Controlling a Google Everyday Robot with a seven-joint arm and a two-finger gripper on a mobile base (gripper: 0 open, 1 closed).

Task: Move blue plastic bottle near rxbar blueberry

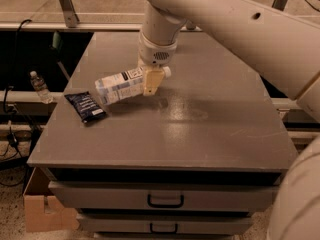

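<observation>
The blue plastic bottle (121,86) is a pale bluish clear bottle with a white-and-dark label and a white cap. It lies on its side in the air, tilted, just above the grey table (210,134). My gripper (151,80) is opening around the blue plastic bottle near its cap end, reaching down from the arm above. The rxbar blueberry (85,107) is a flat dark navy bar lying on the table's left part, just left of and below the bottle's base end.
A tiny clear bottle (39,86) stands off the table at the left. Cables hang at the far left. A cardboard box (37,204) sits on the floor at lower left. Drawers (165,200) are under the table top.
</observation>
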